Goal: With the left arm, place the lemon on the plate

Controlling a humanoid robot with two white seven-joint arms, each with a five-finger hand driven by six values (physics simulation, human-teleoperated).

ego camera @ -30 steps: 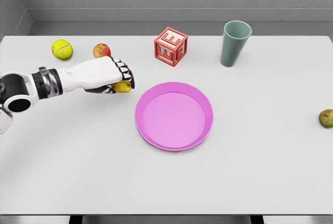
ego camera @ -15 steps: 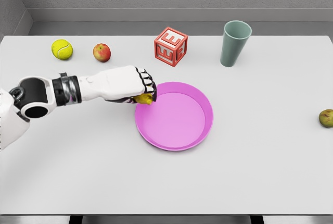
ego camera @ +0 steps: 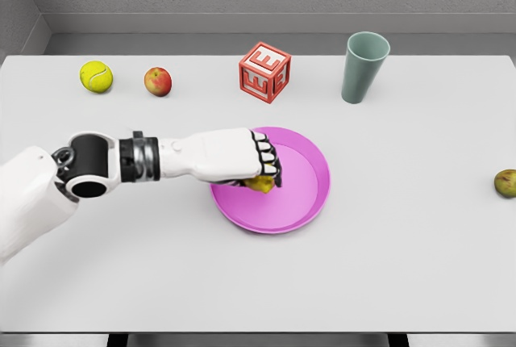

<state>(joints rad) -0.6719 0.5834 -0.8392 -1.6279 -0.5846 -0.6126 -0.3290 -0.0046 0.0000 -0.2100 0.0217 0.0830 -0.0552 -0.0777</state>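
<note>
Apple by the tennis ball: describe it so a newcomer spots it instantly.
Start at the white table's far left corner, where a yellow-green tennis ball sits. Just right of it, apart from it, lies the apple. It is the only red-and-yellow round fruit there, smaller than the red letter block farther right.

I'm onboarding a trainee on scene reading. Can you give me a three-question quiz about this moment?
1. True or false: the left hand is shut on the lemon over the pink plate.
2. Which object stands nearest the green cup? A) tennis ball B) red letter block C) apple
3. Fill in: the fruit near the table's right edge is a brownish ____.

Key:
1. True.
2. B, the red letter block; the tennis ball and apple sit far left.
3. Cannot be named surely; a small round fruit.
</note>
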